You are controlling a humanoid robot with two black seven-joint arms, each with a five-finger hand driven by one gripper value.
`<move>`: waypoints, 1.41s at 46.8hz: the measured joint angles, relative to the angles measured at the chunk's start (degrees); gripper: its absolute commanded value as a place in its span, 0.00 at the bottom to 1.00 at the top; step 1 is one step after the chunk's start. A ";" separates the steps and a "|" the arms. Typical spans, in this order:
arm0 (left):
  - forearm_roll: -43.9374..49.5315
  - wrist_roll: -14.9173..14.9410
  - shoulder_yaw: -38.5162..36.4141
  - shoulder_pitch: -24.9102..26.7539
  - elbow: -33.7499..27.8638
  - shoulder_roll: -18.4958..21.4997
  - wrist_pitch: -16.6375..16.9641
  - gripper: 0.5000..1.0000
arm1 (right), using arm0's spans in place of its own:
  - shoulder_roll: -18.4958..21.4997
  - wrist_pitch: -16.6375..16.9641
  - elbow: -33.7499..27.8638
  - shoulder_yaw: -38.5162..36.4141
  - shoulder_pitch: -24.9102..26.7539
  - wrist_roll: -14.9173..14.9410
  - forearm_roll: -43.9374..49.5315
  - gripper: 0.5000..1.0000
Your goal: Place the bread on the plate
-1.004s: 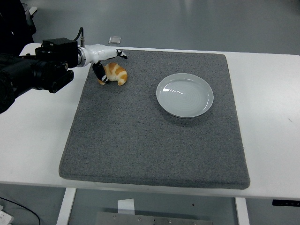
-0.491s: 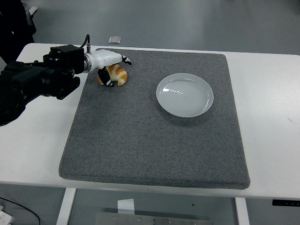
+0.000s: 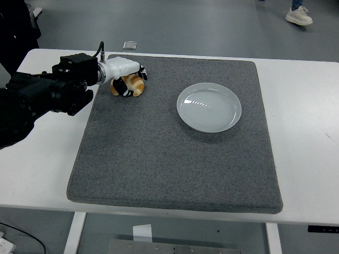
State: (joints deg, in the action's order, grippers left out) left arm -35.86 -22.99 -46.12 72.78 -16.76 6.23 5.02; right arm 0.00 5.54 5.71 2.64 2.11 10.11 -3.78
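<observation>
A white table (image 3: 42,159) carries a large grey felt mat (image 3: 169,159) that covers most of its top; the mat's near half is bare. Farther back, toward the mat's right edge and in its far half, sits a pale round plate (image 3: 209,107), holding nothing and well apart from everything else. At the mat's far left corner lies the bread (image 3: 136,84), a golden-brown, croissant-like piece resting on the mat. The left arm reaches in from the table's left edge, black and bulky, ending in a white-backed left hand (image 3: 126,74) that sits over the bread. Its dark fingers (image 3: 125,88) curl down around the bread's left side and top, closing on it, though the bread seems to rest on the mat. Beyond the mat's far edge, a small grey object (image 3: 130,45) lies on the floor just past the table's far edge. At the upper right, on the floor, a person's shoe (image 3: 299,16) shows.
</observation>
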 measured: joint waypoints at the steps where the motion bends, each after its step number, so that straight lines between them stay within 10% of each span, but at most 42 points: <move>1: 0.00 0.04 -0.01 0.00 0.04 -0.04 0.00 0.40 | 0.00 0.00 0.00 0.00 0.00 0.00 0.00 0.86; 14: -0.07 0.31 -0.20 -0.36 1.58 -0.69 1.21 0.00 | 0.00 0.00 0.00 0.00 0.00 0.00 0.00 0.86; 42: -0.02 0.08 0.14 1.06 1.66 -0.92 0.92 0.00 | 0.00 0.00 0.00 0.00 -0.01 0.00 0.00 0.86; 66: 1.20 -0.56 1.56 16.11 1.72 1.18 -6.21 0.00 | 0.00 0.00 0.00 0.00 0.00 0.00 0.00 0.86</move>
State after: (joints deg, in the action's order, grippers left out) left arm -34.65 -23.55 -44.56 88.89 -15.03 7.40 -1.19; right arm 0.00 5.54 5.71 2.64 2.11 10.10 -3.78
